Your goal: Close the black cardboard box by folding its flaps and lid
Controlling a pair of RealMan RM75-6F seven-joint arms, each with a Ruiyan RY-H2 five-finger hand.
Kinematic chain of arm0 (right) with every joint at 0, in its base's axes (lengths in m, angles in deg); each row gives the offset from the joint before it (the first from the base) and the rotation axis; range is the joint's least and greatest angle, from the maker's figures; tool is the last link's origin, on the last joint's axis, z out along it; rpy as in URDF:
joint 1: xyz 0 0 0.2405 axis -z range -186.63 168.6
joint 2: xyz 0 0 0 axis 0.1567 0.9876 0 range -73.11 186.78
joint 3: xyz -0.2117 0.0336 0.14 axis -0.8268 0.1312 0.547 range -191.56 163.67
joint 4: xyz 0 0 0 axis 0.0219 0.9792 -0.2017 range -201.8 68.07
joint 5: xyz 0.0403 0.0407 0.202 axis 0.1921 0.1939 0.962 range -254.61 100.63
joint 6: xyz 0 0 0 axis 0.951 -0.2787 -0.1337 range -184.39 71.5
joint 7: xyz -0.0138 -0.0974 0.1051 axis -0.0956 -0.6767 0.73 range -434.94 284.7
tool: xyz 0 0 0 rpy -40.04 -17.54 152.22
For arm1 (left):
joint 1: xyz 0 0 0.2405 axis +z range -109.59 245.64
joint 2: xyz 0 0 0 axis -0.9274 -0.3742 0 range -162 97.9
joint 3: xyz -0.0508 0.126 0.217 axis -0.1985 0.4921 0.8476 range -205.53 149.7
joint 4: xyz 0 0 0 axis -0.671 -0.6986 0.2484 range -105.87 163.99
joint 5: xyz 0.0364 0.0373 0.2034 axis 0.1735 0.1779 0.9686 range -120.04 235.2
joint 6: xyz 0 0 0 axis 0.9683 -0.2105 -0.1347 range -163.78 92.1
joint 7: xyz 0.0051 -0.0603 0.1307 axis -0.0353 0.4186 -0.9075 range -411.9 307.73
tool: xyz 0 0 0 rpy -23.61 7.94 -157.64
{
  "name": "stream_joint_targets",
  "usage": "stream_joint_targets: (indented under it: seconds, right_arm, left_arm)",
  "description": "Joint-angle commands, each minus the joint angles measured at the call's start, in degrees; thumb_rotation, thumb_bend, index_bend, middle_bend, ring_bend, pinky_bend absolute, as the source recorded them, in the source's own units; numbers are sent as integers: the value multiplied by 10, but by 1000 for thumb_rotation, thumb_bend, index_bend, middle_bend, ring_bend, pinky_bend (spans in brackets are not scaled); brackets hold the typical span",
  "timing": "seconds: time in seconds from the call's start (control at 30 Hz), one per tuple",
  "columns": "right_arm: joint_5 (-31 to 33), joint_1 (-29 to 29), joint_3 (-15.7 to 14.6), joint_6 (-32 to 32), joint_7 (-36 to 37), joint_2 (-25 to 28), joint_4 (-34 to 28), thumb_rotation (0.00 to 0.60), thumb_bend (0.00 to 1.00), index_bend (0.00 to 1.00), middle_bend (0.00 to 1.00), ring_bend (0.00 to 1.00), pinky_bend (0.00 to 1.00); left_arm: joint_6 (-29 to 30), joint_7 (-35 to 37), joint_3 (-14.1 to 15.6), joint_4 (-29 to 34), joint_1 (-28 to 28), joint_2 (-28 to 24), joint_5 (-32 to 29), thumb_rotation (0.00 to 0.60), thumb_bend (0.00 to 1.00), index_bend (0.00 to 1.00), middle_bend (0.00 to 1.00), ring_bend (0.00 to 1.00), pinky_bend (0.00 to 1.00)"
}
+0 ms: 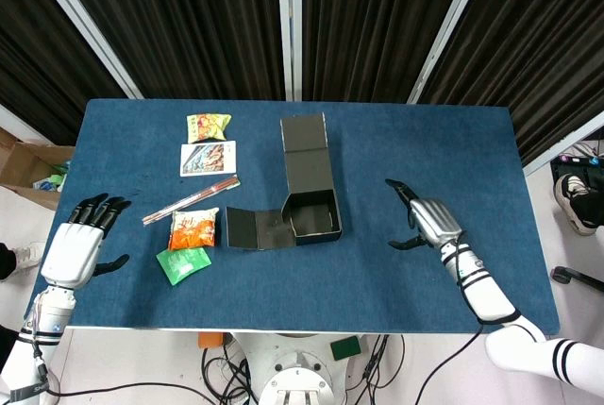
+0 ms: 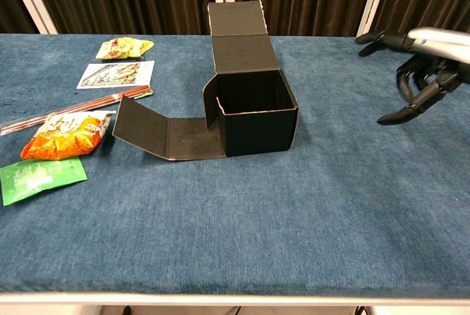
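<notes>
Sitting open right of the black box [image 1: 311,214], nearer than the left robot hand [image 1: 83,235]: right robot hand [image 1: 427,221], holding nothing.

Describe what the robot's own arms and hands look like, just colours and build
Both hands have black fingers. The left hand has a white back and a white forearm with a dark band low near the frame edge. The right hand has a silver-grey back; its white arm carries several black bands, and a thin black cable runs alongside it. In the chest view the right hand shows a pale grey shell over black segmented fingers.
</notes>
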Motion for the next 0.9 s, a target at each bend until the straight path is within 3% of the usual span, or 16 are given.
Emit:
stream_joint_targets:
  seconds: [0.03,0.27,0.57,0.9]
  right_arm:
    - [-3,-21,11,72,129,-27,37,600,0,0,125,652,911]
    - [-32,-54,25,126,279,-92,127,600,0,0,127,679,1000]
    - [-46,-97,35,152,327,-179,220,600,0,0,111,680,1000]
    - [-63,-112,39,117,339,-232,266,600,0,0,111,680,1000]
  left_arm:
    - [-2,0,0,1,-1,0,0,600,0,187,165,98,176]
    - [4,-3,4,4,2,-1,3,600,0,187,165,98,176]
    - [11,-4,5,9,7,-3,3,600,0,187,165,98,176]
    - [15,6,6,3,11,-4,0,600,0,187,165,98,176]
